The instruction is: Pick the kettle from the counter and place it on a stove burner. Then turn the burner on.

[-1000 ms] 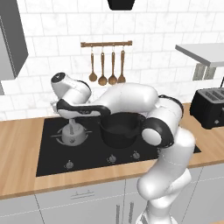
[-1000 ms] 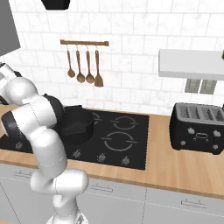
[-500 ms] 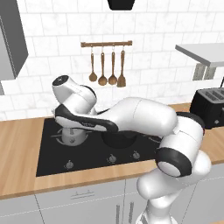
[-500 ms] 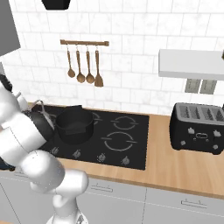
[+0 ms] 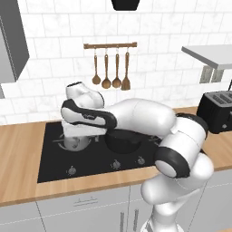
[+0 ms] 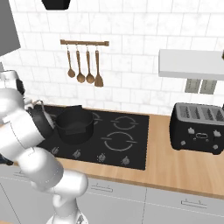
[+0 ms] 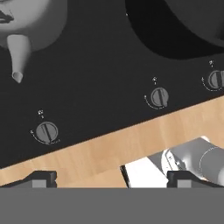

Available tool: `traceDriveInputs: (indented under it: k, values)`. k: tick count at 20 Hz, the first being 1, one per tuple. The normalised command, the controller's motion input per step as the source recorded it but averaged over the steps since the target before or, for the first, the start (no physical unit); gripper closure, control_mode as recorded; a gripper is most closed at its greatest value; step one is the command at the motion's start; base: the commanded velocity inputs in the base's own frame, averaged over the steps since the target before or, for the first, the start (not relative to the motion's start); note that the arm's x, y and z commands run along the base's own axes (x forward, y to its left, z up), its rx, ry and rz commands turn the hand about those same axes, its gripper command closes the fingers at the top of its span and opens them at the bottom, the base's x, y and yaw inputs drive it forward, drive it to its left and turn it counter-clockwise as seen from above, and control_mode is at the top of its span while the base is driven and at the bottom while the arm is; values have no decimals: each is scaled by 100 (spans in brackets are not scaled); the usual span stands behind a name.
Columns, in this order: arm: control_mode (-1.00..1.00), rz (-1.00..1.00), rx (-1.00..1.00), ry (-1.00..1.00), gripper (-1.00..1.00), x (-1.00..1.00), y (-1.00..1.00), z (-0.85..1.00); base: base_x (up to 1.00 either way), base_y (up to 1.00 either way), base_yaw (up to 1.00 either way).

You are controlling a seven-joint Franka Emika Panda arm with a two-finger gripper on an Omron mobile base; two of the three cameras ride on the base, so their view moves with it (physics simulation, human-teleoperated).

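Left base view shows the wood-grain counter carrying a black glass cooktop, with the white arm stretched low across it toward the left side. Next comes the black two-handled pot in the middle of the cooktop, then the black toaster well apart on the right. The silver kettle sits on the cooktop's left rear burner just beside the pot, its spout pointing toward the front knobs. The gripper hangs above the cooktop's front edge, fingertips spread wide and holding nothing, near a small round knob
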Motion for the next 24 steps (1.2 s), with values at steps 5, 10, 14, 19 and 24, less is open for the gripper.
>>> traceDriveInputs:
  k: [5,10,14,19,24]
  values:
    - [-100,0,0,8,-100,0,0,-28,0,0,0]
    - [-100,2,0,0,-100,-6,0,-25,0,0,0]
    - [-100,6,0,0,-100,-25,4,-14,0,0,0]
    - [-100,7,0,0,-100,-21,23,-18,0,0,0]
    - [-100,6,-1,0,-100,-9,36,-22,0,0,0]
